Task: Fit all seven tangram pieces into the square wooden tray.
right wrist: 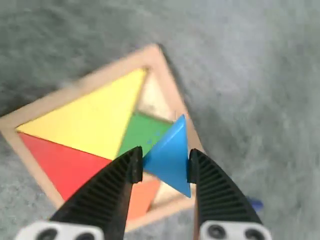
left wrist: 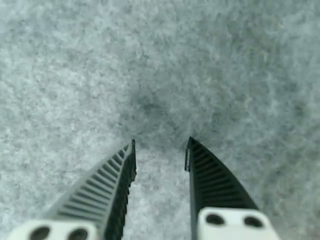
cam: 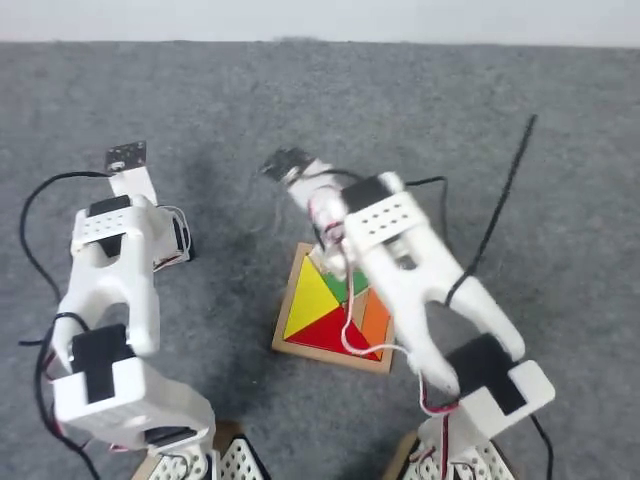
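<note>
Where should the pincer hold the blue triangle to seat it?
Across two edges, coming from above, as the right pincer grips it now: the blue triangle is a thin flat piece, and this likely leaves its tip free to drop into the tray's bare gap.

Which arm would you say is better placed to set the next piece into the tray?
Right: the right gripper holds the blue triangle above the tray; the left gripper hangs open over carpet.

We see the left gripper (left wrist: 161, 143) with its two black ribbed fingers (left wrist: 211, 181) parted, grey carpet (left wrist: 225, 60) showing between them and a faint dark patch (left wrist: 150, 107) just past their tips.
</note>
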Motion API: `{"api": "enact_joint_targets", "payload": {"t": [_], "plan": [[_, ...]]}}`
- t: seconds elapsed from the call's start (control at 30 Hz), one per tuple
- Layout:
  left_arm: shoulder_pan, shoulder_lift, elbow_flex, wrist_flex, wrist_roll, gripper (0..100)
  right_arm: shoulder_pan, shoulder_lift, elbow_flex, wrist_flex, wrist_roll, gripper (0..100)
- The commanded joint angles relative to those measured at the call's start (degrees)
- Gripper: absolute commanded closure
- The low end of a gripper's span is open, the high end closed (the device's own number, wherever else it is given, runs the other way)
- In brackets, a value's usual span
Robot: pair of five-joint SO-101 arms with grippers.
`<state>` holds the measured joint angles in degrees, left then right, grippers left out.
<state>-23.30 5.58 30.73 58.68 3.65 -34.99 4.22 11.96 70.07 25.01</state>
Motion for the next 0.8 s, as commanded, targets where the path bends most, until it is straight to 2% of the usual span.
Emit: {"api": "enact_joint_targets", "payload": {"t": [0.0, 0.3, 0.57, 0.77], "plan": [[0.1, -3.2, -0.5, -1.0, 0.6, 85, -2.9, -1.6, -0.4, -3.8, 3.5, 89.1], [0.1, -3.2, -0.6, -1.0, 0.5, 85, -4.3, 10.6, -7.1, -6.5, 4.2, 88.7], [0.1, -3.2, -0.6, -1.0, 0.4, 85, -4.4, 12.8, -8.6, -5.9, 4.4, 71.7], [0.1, -3.2, -0.6, -1.0, 0.4, 85, -4.3, 12.4, -8.8, -6.1, 4.4, 70.5]]}}
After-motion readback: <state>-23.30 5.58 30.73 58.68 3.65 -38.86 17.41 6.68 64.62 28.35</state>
